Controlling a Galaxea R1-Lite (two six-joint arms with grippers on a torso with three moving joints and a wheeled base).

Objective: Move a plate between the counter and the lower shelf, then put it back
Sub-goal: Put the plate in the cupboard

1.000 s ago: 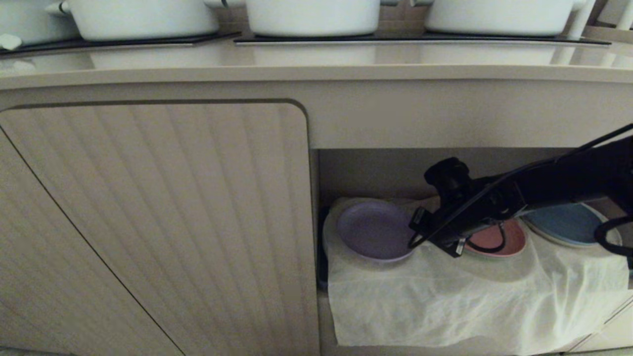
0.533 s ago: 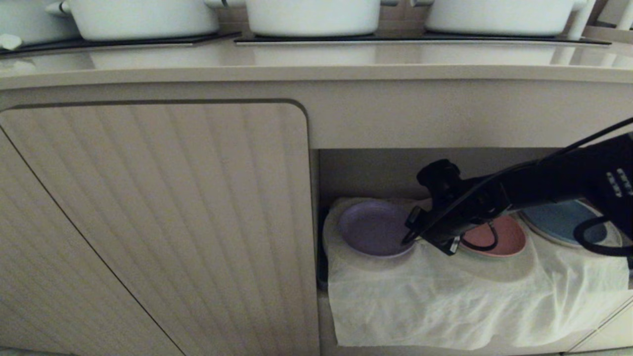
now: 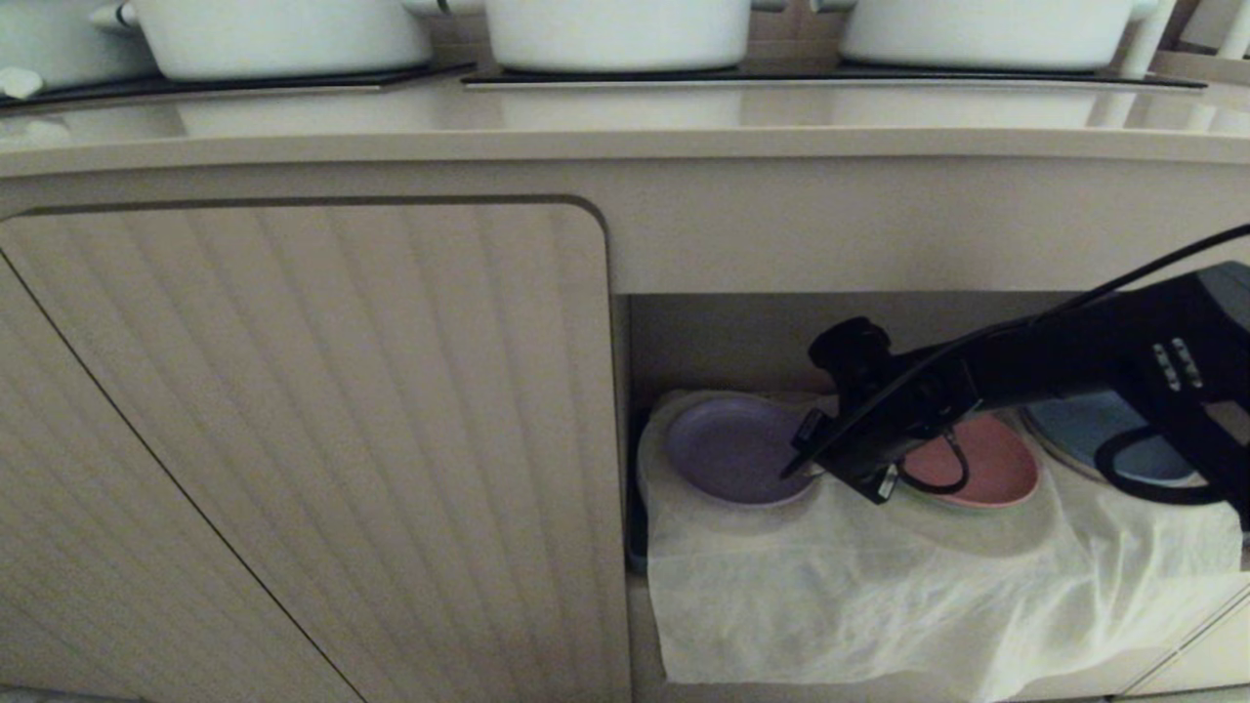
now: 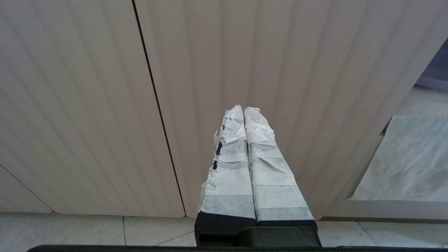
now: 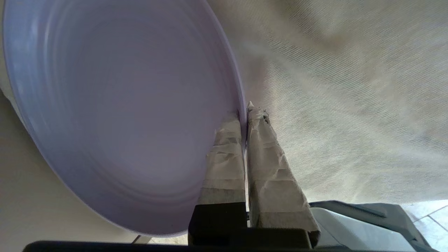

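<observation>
The bench (image 3: 625, 122) spans the top of the head view and carries four white pots (image 3: 617, 29) on black cooktop panels. Below it, a ribbed cabinet door (image 3: 312, 439) stands left of the lower shelf (image 3: 742, 337), which is lined with a wrinkled white cloth (image 3: 879, 596). The right arm reaches into this shelf from the right. The plate (image 3: 732, 451) sits at the shelf's left end on the cloth, beside a pink plate (image 3: 986, 469) and a blue plate (image 3: 1084, 430). The right tool (image 5: 244, 115) is clamped on the plate's rim. The left tool (image 4: 244, 112) is closed and empty, facing the cabinet door.
</observation>
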